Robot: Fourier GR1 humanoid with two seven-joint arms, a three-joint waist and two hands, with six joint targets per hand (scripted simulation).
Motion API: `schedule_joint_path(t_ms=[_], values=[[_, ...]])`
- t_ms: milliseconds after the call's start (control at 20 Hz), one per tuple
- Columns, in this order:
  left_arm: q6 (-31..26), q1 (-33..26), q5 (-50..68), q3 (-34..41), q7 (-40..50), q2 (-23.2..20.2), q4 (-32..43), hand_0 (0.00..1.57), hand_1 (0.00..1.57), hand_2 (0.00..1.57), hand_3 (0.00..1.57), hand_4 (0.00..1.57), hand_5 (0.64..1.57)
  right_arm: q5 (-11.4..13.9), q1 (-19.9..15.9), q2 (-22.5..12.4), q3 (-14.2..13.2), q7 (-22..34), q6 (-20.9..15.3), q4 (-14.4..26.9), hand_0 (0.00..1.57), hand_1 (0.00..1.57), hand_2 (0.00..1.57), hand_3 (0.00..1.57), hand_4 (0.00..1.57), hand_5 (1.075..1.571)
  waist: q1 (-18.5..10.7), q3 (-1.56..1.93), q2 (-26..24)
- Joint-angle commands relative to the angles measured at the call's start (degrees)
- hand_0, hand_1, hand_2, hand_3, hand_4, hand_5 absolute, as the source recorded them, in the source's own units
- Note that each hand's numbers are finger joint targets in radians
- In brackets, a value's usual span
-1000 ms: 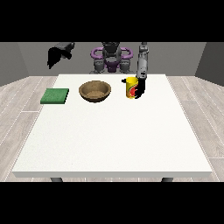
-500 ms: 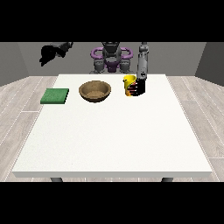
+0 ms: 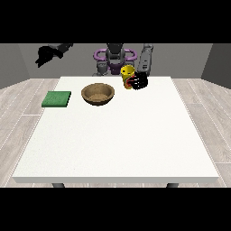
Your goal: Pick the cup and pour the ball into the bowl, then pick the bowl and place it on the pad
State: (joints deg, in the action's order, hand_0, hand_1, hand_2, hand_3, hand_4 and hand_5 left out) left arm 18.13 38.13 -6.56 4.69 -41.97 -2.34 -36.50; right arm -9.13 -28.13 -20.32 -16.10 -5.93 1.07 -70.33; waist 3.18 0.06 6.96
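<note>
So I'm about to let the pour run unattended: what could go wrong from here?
1. The yellow cup is held off the table by the hand at the view's right, still to the right of the wooden bowl; tipping too soon could send the ball onto the table.
2. The bowl sits close beside the green pad; a bump from the cup might shift it.

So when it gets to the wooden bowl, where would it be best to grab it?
Probably at the rim. The bowl is wide, shallow and sits upright on the table, too broad to wrap around. Pinching the edge from above looks sensible, on its right side, nearest the hand at the view's right, which is now around the yellow cup.
</note>
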Motion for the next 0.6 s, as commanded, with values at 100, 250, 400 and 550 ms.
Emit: schedule_joint_path(t_ms=[100,250,400,550], values=[[11.25,4.89,-8.73,-3.95,7.06,-1.68,2.53,1.37,1.37,1.57,1.57,1.36,1.233,-1.01,-2.25,-2.08,0.19,1.10,2.97,0.46,0.00,0.00,0.37,0.68,0.55,1.570,3.77,-0.02,0.49],[14.65,7.06,-12.68,-6.07,11.32,-2.20,3.66,1.40,1.40,1.57,1.57,1.49,1.267,-3.01,-2.99,-3.83,-1.63,-0.04,5.56,2.37,0.00,0.00,0.33,0.65,0.54,1.569,4.39,-0.01,1.16],[15.40,9.67,-14.37,-5.80,11.65,-4.31,5.10,1.40,1.40,1.57,1.57,1.49,1.267,-2.57,-4.44,-2.64,-0.30,0.91,4.40,0.60,0.00,0.00,0.34,0.67,0.53,1.569,5.70,-0.06,3.63],[21.04,11.62,-18.11,-7.18,14.46,-3.68,6.94,1.40,1.40,1.57,1.57,1.49,1.267,-2.64,-5.38,-2.78,0.19,-0.24,5.26,-0.30,0.00,0.00,0.35,0.69,0.54,1.568,8.23,-0.05,4.62]])
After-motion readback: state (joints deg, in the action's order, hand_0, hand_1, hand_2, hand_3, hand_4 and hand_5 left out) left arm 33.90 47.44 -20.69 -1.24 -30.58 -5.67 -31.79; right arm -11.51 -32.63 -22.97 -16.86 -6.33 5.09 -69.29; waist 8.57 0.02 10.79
